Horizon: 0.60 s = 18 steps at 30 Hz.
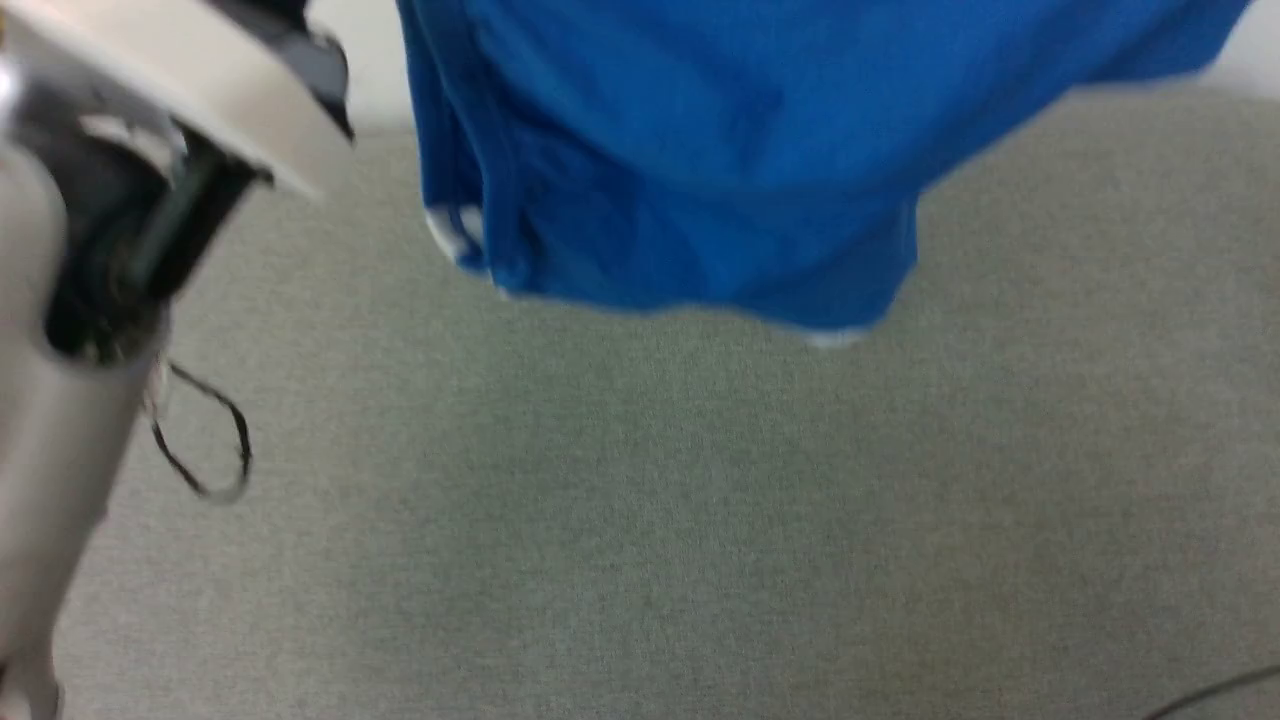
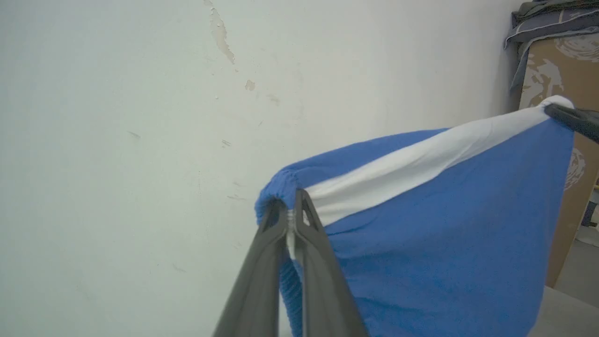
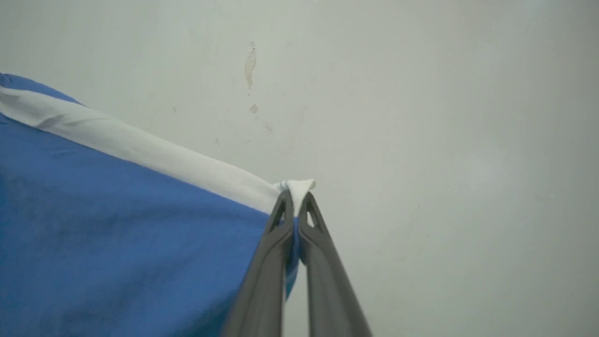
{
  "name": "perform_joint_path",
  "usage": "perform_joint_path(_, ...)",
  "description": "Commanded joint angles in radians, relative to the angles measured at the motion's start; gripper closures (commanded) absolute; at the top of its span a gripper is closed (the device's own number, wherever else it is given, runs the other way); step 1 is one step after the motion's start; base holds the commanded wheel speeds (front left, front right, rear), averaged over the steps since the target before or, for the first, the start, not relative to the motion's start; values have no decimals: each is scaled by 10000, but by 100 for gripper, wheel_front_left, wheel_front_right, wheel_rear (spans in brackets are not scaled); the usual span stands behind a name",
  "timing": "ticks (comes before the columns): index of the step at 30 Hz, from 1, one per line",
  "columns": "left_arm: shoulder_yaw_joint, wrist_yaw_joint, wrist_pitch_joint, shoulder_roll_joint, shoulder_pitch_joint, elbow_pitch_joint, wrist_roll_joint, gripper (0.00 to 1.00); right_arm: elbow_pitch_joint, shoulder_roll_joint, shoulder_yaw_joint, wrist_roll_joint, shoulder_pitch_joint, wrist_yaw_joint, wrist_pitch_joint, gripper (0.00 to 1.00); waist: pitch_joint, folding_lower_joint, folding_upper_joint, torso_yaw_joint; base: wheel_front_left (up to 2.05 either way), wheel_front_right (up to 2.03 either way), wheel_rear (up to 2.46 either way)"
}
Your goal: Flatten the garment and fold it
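The head camera looks steeply down on a grey-green woven surface (image 1: 700, 520). The hanging bright blue soft shorts (image 1: 680, 150) cross its top edge close to the lens, a pale forearm (image 1: 60, 420) stands at its left edge, and the picture is blurred. The left wrist camera looks along the left gripper's (image 2: 291, 206) dark fingers toward a scuffed white wall (image 2: 117, 140), very near the shorts' gathered corner. The right wrist camera looks along the right gripper (image 3: 295, 199) at the same wall, equally near the cloth. Both wrist views share the white side stripe (image 2: 421, 159) stretched between them and the peeled patch of paint (image 2: 220, 32). The left one also catches the right gripper's tip before a brown cardboard box (image 2: 557, 70).
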Motion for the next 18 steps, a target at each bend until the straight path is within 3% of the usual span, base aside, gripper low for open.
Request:
perform_joint_path(1, -50, -193, 35, -85, -676, 434, 120, 100, 444, -24, 185, -105, -729, -9, -90, 100, 1326, -2, 0, -328, 0, 0, 0)
perform_joint_path(9, -245, -895, -503, -701, -3752, 3380, 836, 100, 3206, 429, 1335, -547, -4306, -9, -1001, 100, 2796, -2, 0, -668, 0, 0, 0)
perform_joint_path(18, -324, -1086, -2305, -1399, -5276, 5627, 1520, 100, 5744, 1225, 2200, -1134, -6364, -9, -2296, 100, 3641, -2, 0, -663, 0, 0, 0)
